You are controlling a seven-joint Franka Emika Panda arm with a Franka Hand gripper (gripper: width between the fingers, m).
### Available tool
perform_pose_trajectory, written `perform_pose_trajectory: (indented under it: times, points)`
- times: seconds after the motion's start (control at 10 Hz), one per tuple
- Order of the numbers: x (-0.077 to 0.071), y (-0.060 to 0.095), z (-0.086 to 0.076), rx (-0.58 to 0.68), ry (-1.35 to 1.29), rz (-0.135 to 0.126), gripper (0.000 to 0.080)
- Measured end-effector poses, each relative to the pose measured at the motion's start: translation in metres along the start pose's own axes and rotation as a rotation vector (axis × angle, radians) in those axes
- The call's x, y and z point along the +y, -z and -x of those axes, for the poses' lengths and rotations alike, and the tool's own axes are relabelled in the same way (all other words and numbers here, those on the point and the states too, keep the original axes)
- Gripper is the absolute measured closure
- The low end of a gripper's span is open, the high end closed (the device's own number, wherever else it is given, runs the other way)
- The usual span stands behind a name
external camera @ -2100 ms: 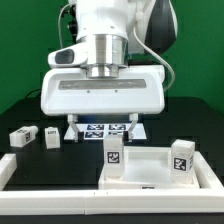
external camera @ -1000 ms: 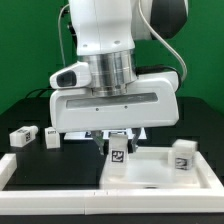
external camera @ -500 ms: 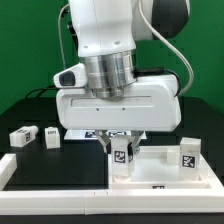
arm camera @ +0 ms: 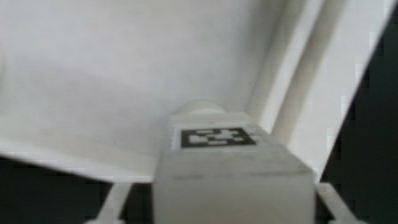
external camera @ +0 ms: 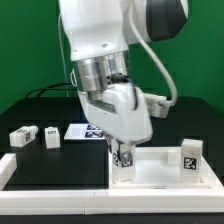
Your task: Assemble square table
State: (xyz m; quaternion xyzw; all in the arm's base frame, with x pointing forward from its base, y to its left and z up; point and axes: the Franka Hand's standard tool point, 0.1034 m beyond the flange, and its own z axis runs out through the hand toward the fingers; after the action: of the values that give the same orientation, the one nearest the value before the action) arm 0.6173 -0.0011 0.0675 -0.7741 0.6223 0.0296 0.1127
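The white square table top lies at the exterior view's lower right. One leg block stands upright at its left corner, and my gripper is shut on it from above. In the wrist view the leg block with its tag fills the space between my thin fingers, over the table top next to its raised rim. A second leg block stands on the top's right side. Two more leg blocks lie on the black table to the left.
The marker board lies behind the table top, partly hidden by my arm. White border rails run along the front and left edge of the work area. A cable hangs behind the arm on the right.
My gripper came down over the leg block at the top's left corner. The wrist has since turned about its upright axis, so the wide hand now faces sideways. The leg stays in its corner.
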Motion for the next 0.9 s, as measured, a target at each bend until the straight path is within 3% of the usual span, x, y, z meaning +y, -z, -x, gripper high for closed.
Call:
perform_pose_trajectory:
  times: [0.1, 0.2, 0.3, 0.4, 0.5, 0.6, 0.9]
  points:
    - [-0.001, 0.000, 0.000, -0.003, -0.027, -0.009, 0.0509]
    - [-0.001, 0.000, 0.000, -0.003, -0.001, -0.009, 0.0430]
    - [-0.001, 0.000, 0.000, -0.003, 0.022, -0.009, 0.0430]
    - [-0.001, 0.000, 0.002, -0.002, 0.033, -0.007, 0.0260]
    - [-0.003, -0.001, 0.009, 0.013, 0.199, 0.021, 0.0260]
    - [-0.007, 0.000, 0.016, 0.032, 0.420, 0.049, 0.0170]
    - [-0.006, 0.000, 0.014, 0.022, 0.611, 0.045, 0.0151]
